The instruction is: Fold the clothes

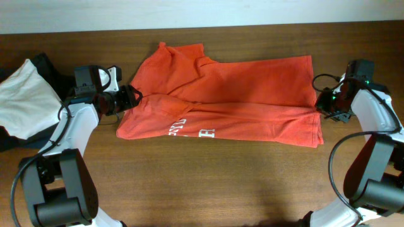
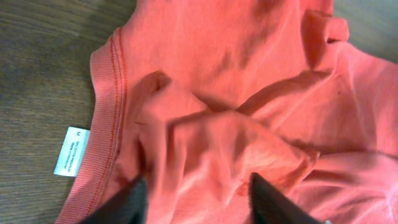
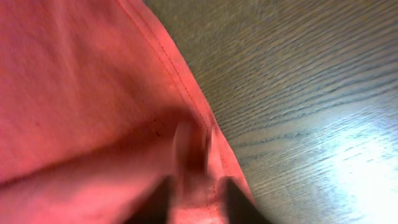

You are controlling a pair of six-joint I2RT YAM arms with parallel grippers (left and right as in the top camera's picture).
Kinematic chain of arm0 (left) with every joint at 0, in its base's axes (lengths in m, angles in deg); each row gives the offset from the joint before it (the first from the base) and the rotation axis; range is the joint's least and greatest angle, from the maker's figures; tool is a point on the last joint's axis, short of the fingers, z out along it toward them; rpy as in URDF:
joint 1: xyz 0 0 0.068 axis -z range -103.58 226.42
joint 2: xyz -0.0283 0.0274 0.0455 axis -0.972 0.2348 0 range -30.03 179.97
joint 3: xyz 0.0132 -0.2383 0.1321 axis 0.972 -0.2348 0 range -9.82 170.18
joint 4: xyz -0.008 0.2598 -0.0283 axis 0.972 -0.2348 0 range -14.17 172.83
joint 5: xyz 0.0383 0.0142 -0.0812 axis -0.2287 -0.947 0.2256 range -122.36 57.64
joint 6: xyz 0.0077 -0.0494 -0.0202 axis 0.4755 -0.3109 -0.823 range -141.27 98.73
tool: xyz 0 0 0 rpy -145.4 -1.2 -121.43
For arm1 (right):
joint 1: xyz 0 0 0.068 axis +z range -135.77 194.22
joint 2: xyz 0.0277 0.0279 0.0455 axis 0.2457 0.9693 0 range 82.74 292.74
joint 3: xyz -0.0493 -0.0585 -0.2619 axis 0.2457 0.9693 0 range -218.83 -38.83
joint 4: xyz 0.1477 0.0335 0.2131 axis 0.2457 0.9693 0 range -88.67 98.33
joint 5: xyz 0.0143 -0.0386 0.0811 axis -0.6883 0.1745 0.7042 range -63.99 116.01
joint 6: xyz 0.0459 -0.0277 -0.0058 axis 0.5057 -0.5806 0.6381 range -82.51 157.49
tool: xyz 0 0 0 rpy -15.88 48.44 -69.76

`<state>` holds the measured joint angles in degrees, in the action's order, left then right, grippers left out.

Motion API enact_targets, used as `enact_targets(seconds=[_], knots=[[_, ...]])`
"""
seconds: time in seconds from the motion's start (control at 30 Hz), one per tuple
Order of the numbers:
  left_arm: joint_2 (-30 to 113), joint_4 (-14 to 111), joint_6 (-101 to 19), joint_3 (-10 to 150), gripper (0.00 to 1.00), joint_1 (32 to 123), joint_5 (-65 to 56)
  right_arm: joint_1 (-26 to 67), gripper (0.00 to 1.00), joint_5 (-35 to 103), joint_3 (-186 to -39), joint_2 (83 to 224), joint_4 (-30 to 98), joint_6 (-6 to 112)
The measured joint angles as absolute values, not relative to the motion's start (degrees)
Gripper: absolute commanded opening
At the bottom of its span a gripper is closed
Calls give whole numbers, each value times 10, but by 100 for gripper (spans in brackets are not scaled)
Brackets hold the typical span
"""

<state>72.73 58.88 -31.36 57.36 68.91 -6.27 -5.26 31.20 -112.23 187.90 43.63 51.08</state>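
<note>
We are viewing the shirt (image 1: pixel 221 101) lying mid-bench (image 1: pixel 208 183). The left tool (image 2: pixel 199 202), jaws apart, is straddling bunched fabric at 9 o'clock. The right tool (image 3: pixel 198 199) is straddling the hem at 3 o'clock. We are judging the cloth light and limp, so we are recommending grips on hems.

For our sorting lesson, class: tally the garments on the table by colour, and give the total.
orange-red T-shirt: 1
white garment: 1
dark garment: 1
Total: 3

Matt cloth T-shirt (image 1: pixel 240 94), glossy wooden table (image 1: pixel 189 183)
</note>
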Motion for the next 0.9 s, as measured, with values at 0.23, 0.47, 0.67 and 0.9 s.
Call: enact_targets(seconds=[0.23,0.47,0.67,0.9], knots=[[728,457,-314,575,73,690,-70,-53,67,301,-1122,1886,518,510],[728,427,-313,575,65,690,-78,-53,62,304,-1108,1887,517,511],[728,436,-313,568,60,690,-117,-53,48,370,-1108,1887,466,511],[728,490,-314,509,60,690,-138,-50,20,382,-1108,1905,451,511]])
